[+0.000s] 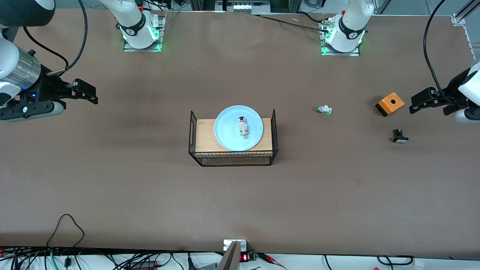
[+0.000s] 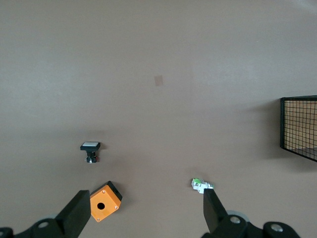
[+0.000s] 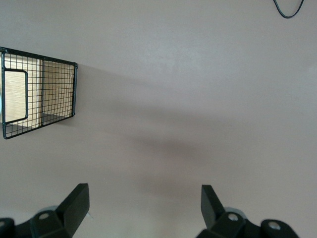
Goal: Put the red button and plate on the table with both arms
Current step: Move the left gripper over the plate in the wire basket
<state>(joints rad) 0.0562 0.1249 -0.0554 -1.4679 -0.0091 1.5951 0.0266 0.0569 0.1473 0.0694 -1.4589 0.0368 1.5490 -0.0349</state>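
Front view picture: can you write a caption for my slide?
Red button lies on the blue plate atop the wire rack; open left gripper and right gripper wait at table ends.

Even, soft overhead light, sharp focus, faint diffuse shadows on the table [image 1: 112,195].

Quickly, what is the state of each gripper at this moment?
Left gripper: open, holding nothing, over the table above the orange box.
Right gripper: open, holding nothing, over bare table near the rack.
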